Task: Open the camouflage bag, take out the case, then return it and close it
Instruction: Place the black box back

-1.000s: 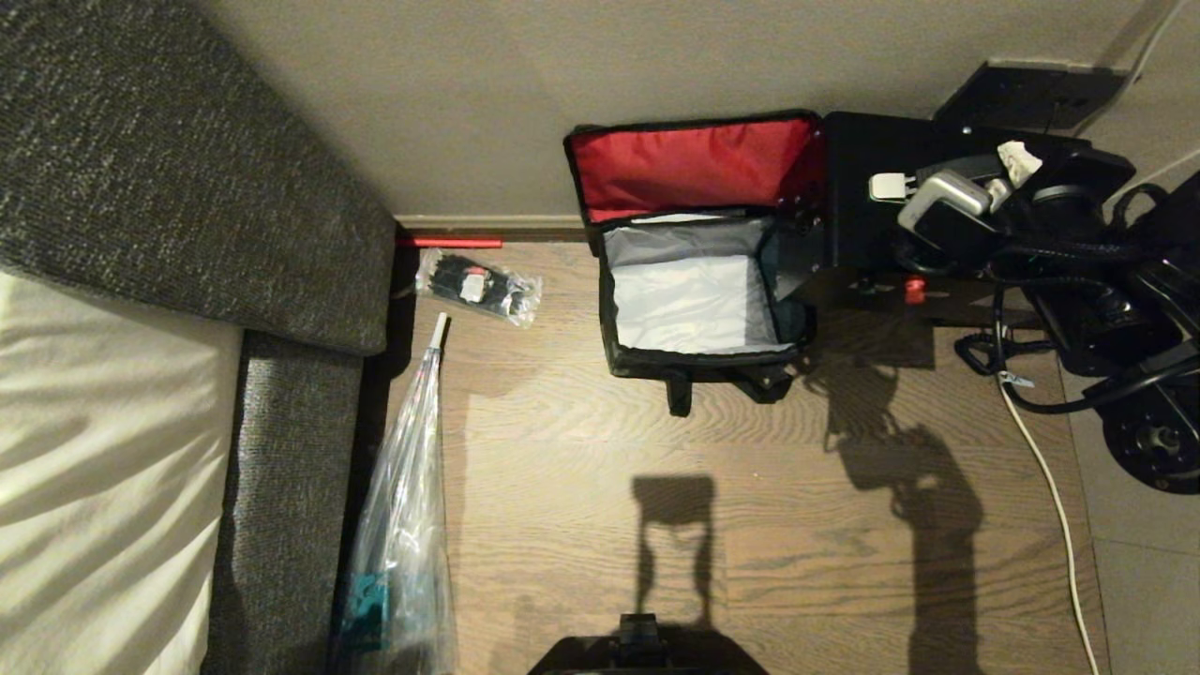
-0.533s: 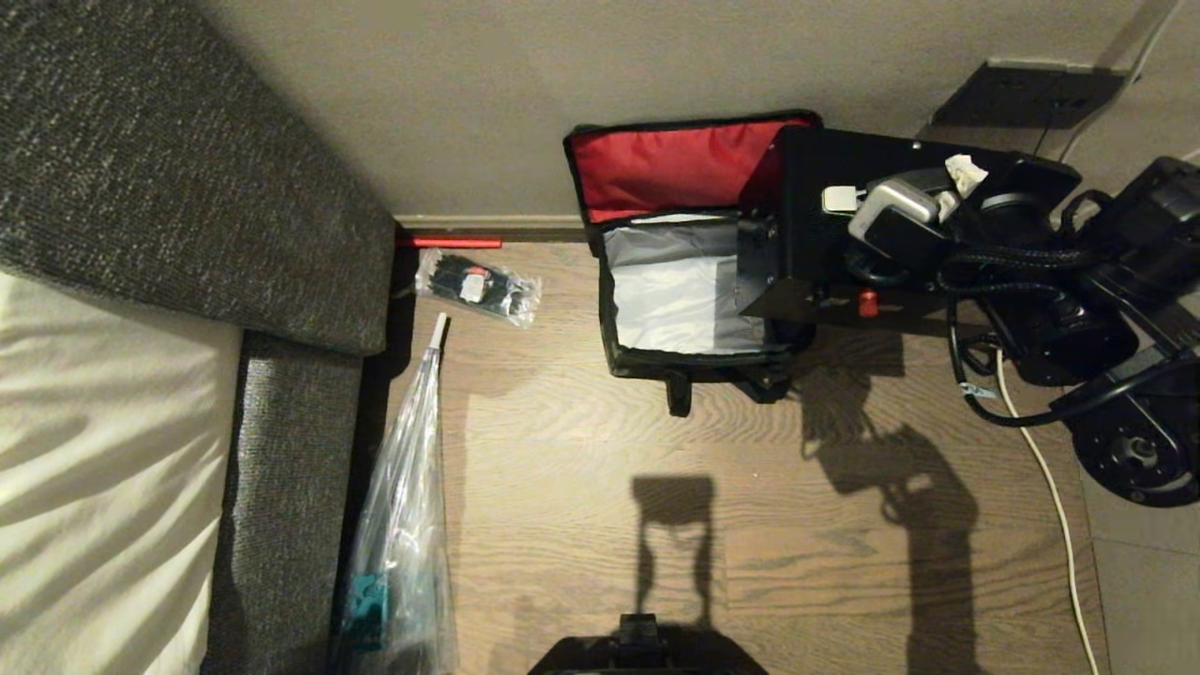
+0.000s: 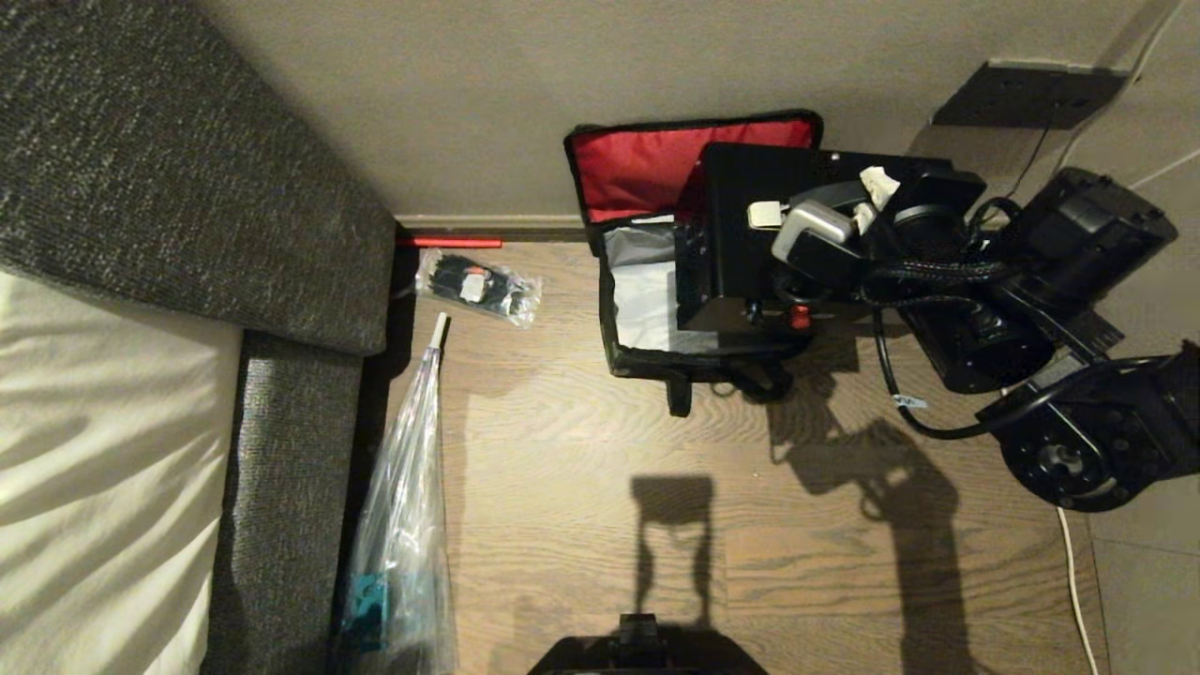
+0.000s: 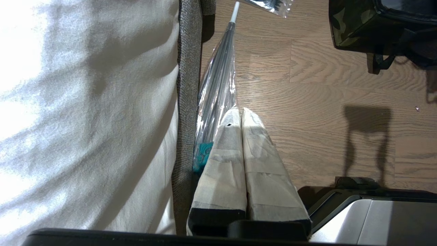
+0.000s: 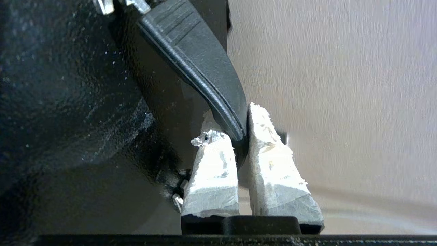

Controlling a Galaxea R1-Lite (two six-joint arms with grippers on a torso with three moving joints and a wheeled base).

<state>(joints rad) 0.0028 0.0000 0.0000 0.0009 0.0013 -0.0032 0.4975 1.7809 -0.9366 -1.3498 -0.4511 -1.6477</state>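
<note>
The jaws of the left gripper [image 4: 241, 112] are pressed together and empty, parked beside the bed [image 4: 85, 102]. The camouflage bag [image 3: 630, 356] stands open on the floor; above it the right gripper [image 5: 228, 136] pinches the handle of the case [image 3: 731, 244], so the case hangs over the opening, probably for lowering it back inside.

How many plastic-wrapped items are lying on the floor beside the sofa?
2: a small clear packet near the wall, and a long clear-wrapped umbrella along the sofa's edge. More may be hidden.
</note>
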